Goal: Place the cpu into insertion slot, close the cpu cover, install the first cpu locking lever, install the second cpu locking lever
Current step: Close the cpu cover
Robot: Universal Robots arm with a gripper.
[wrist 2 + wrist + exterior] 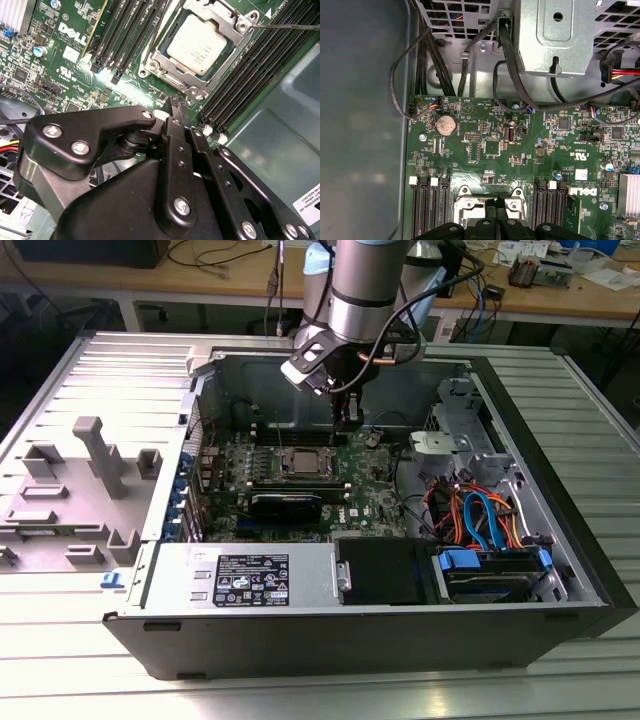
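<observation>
Cpu (pixel 196 46) seated in slot (pixel 171 80), cover (pixel 232 35) down over it, end effector (pixel 175 104) pressed together, tip just beside slot edge, white printed label (pixel 250 577) on power supply (pixel 180 580).

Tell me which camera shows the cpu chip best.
The second wrist view: the cpu shows close, its silver top inside the cover. The exterior view shows the cpu small and distant. In the first wrist view the gripper blocks most of the insertion slot.
</observation>
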